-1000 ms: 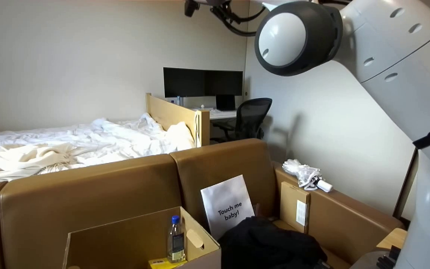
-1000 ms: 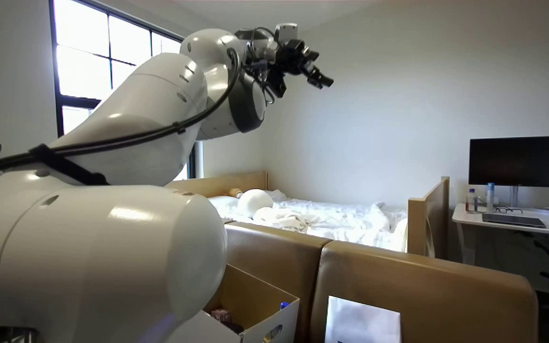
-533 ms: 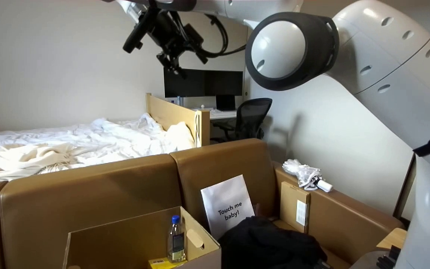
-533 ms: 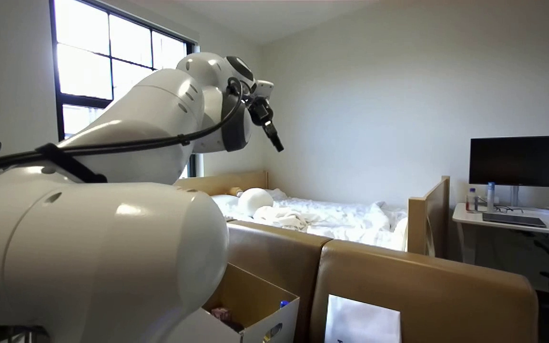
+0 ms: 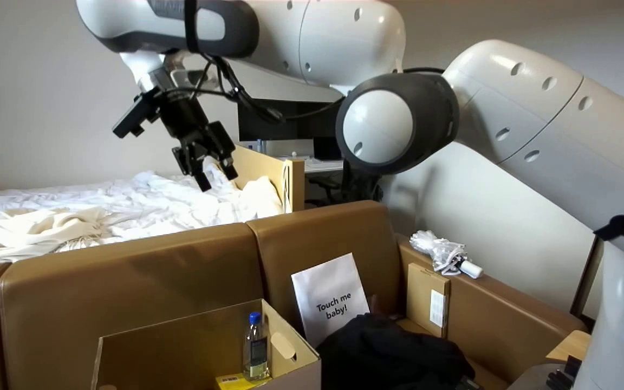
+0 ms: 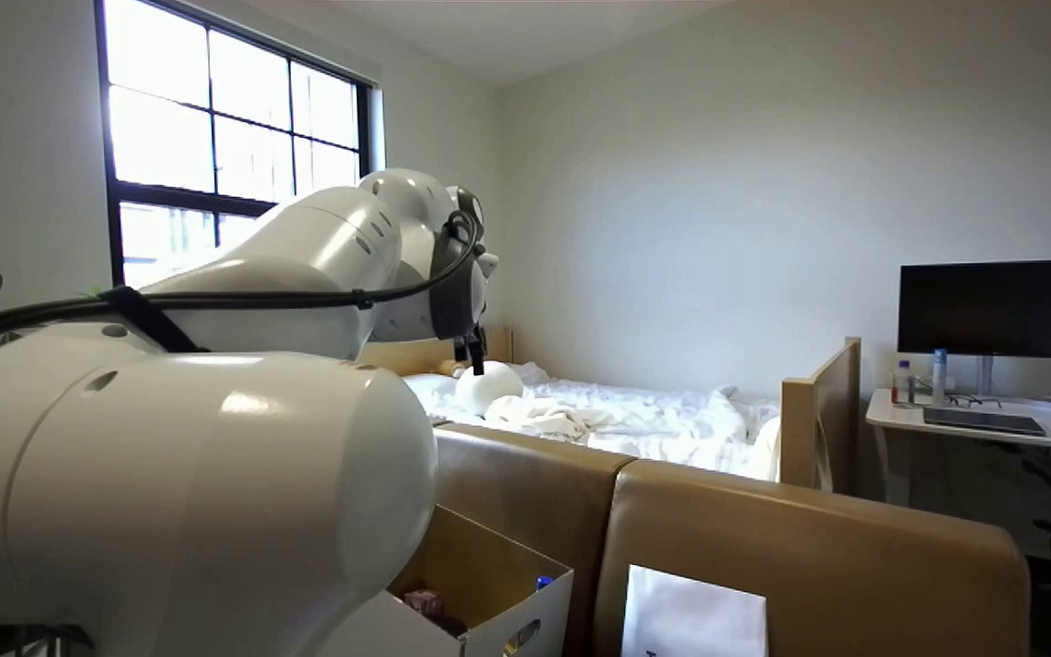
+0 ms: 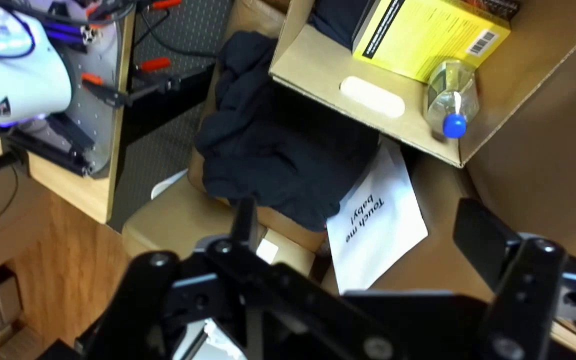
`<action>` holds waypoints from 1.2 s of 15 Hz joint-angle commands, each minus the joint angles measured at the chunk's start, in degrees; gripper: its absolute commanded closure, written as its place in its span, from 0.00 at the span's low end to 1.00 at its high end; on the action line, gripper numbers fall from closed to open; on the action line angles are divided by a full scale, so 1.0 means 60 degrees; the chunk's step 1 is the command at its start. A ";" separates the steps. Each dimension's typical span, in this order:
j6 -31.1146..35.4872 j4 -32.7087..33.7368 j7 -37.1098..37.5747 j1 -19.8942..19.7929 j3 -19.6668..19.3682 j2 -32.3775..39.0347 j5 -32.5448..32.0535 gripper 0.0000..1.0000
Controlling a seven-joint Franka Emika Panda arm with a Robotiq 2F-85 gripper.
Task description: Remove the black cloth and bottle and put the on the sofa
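The clear bottle [image 5: 257, 352] with a blue cap stands in a cardboard box [image 5: 182, 341] on the brown sofa [image 5: 128, 287]; the bottle also shows in the wrist view [image 7: 450, 97]. A black cloth [image 5: 382, 352] lies crumpled on the sofa seat beside the box, also in the wrist view [image 7: 288, 150]. A second dark cloth [image 7: 340, 20] shows partly inside the box. My gripper [image 5: 216, 176] hangs above the sofa's backrest, well above the box. In the wrist view its fingers [image 7: 360, 230] are wide apart with nothing between them.
A yellow box [image 7: 428, 40] lies in the cardboard box by the bottle. A white paper sign [image 5: 331, 298] leans on the backrest. A wrapped umbrella [image 5: 444, 252] lies on the armrest above a flat carton [image 5: 426, 298]. A bed [image 5: 155, 206] stands behind the sofa.
The arm has come down; in both exterior views the gripper is lower and further left than half a second ago. It turned to point downward. Cloth, bottle and box have not moved.
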 commanded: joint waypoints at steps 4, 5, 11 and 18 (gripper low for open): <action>0.1811 -0.0029 0.3430 -0.0232 0.0154 0.1808 0.1581 0.00; 0.2394 -0.0033 0.3007 -0.0103 -0.0231 0.1877 0.0987 0.00; 0.2441 0.0013 0.2820 -0.0245 -0.0068 0.2081 0.1267 0.00; 0.5024 0.0121 0.3110 -0.0185 0.1003 0.4503 0.2547 0.00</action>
